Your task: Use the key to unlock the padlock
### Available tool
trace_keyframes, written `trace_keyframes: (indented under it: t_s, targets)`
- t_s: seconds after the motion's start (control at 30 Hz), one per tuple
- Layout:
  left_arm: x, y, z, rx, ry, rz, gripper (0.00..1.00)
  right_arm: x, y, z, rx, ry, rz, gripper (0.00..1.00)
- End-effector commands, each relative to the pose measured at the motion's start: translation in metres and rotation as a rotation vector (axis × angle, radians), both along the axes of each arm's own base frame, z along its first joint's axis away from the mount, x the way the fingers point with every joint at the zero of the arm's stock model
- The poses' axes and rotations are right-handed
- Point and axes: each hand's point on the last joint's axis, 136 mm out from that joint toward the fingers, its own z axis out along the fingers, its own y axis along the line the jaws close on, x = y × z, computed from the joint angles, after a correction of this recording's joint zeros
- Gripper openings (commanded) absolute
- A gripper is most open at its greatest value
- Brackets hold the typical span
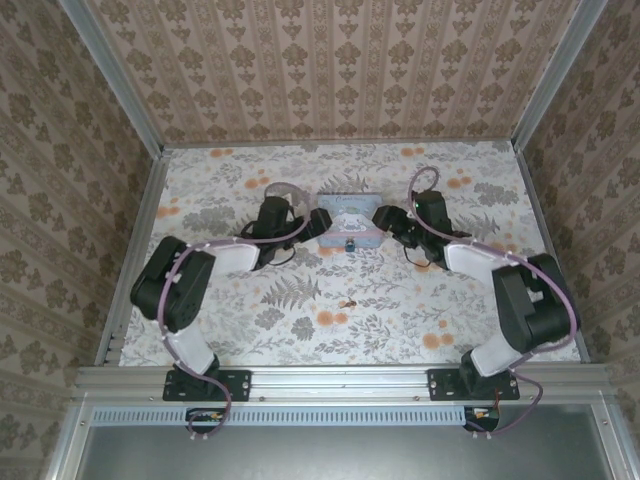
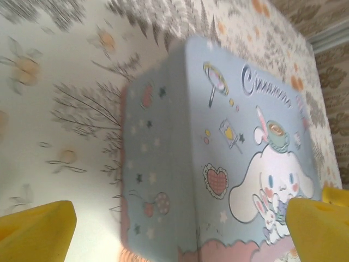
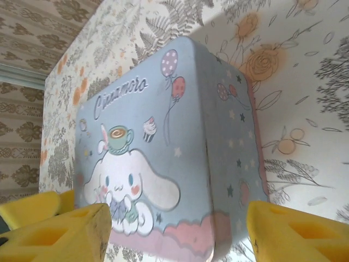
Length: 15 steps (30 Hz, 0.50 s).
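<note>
Two open tools flank a cartoon tin: the left tool (image 1: 318,222) and right tool (image 1: 383,218) stand at either end of the pale blue tin (image 1: 350,208).
Nearest the arm bases, the key (image 1: 350,302) lies alone on the flower-print surface (image 1: 250,330), well apart from both tools. Farther out, the padlock (image 1: 351,243) sits at the tin's near side, between the tools; whether it hangs from the tin I cannot tell. The left tool's yellow pads (image 2: 35,226) are spread wide, the right's only partly, both holding nothing, with the tin just ahead. Patterned walls (image 1: 340,70) close the far side.
</note>
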Motion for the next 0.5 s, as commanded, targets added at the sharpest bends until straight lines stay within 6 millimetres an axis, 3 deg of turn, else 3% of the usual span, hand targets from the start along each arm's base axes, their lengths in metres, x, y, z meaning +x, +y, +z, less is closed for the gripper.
trace_keyframes:
  t_s: [0.0, 0.13, 0.3, 0.43, 0.47]
  targets:
    - [-0.005, 0.019, 0.023, 0.026, -0.064, -0.004, 1.0, -0.027, -0.01, -0.009, -0.099, 0.025, 0.026, 0.68]
    - [-0.015, 0.032, 0.043, 0.055, -0.121, -0.026, 1.0, -0.059, 0.005, -0.013, -0.153, 0.033, 0.15, 0.66]
    - [-0.024, 0.046, 0.066, 0.149, -0.189, -0.042, 1.0, -0.102, 0.037, -0.038, -0.266, 0.095, 0.333, 0.64]
    - [-0.026, 0.064, 0.076, 0.225, -0.226, 0.009, 1.0, -0.125, 0.058, -0.051, -0.355, 0.121, 0.404, 0.61]
    - [-0.026, 0.07, 0.076, 0.235, -0.215, 0.04, 1.0, -0.131, 0.061, -0.062, -0.382, 0.148, 0.417, 0.61]
